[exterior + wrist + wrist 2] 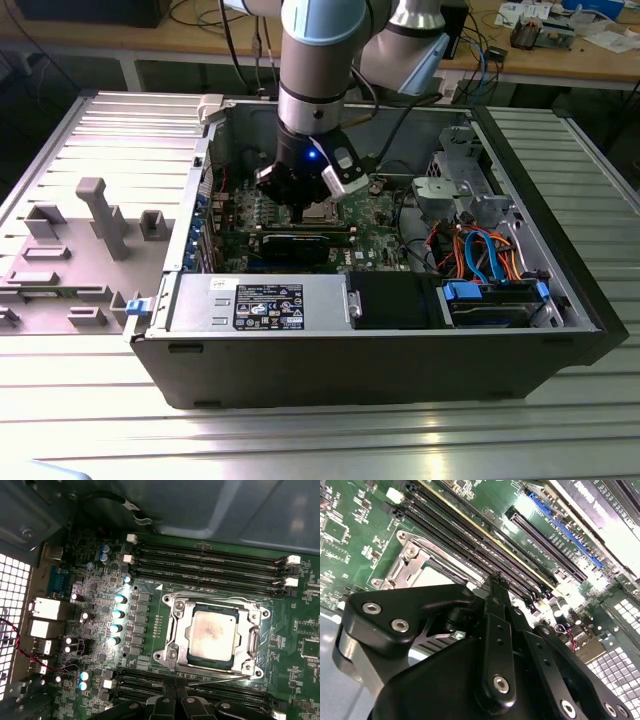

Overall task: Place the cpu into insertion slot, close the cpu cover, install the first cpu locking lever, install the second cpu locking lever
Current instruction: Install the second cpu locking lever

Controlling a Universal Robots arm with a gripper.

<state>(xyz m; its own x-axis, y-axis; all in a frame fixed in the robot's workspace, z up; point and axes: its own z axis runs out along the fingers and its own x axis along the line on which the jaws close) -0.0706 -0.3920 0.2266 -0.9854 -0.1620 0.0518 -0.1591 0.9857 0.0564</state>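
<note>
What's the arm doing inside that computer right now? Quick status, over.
Tool low over the motherboard, beside the socket, fingers together. Cpu seated in the insertion slot, cpu cover down around it. One thin lever lies along the socket edge nearest the tool.

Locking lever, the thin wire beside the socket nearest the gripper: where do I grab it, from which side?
Take the locking lever by its bent free end, coming from above and pinching across the wire; it lies low beside the cpu cover, so that end likely offers most purchase.

Workshop or lab: slatted aluminium table (300,440), open computer case (380,370), cable-strewn wooden bench (560,62) behind.
</note>
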